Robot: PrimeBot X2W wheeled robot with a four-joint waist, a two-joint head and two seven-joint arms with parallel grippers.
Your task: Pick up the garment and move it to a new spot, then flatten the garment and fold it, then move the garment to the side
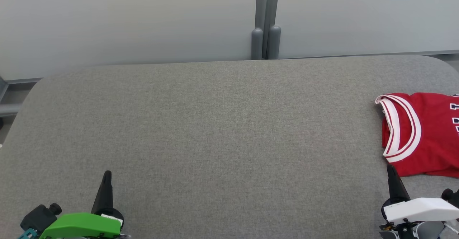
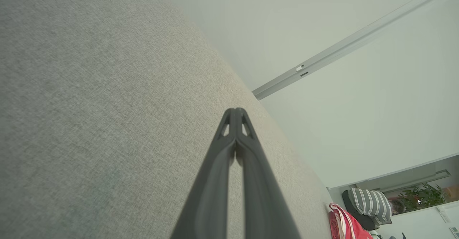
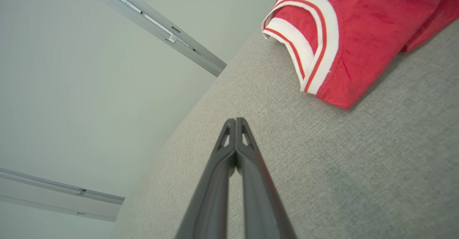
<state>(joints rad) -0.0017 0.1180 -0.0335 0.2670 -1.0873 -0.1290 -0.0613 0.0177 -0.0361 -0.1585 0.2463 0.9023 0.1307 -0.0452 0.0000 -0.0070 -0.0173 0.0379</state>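
Note:
The garment (image 1: pixel 426 135) is a red sleeveless jersey with white and red trim, lying folded at the right edge of the grey padded table (image 1: pixel 222 124), partly cut off by the frame. In the right wrist view the garment (image 3: pixel 362 31) lies ahead and to the right of my fingers. My right gripper (image 1: pixel 391 169) is shut and empty, its tip just short of the jersey's near edge; its fingers (image 3: pixel 235 120) press together above the cloth-covered table. At the lower left, far from the jersey, my left gripper (image 1: pixel 107 174) is shut and empty too. The left wrist view has the garment (image 2: pixel 346 224) small in its lower right corner.
The table's rounded far edge (image 1: pixel 229 62) meets pale wall panels with a grey post (image 1: pixel 265 34) between them. Bare grey fabric stretches from the left side to the middle of the table. A striped cushion (image 2: pixel 371 203) and a plant (image 2: pixel 421 196) sit beyond the table's end.

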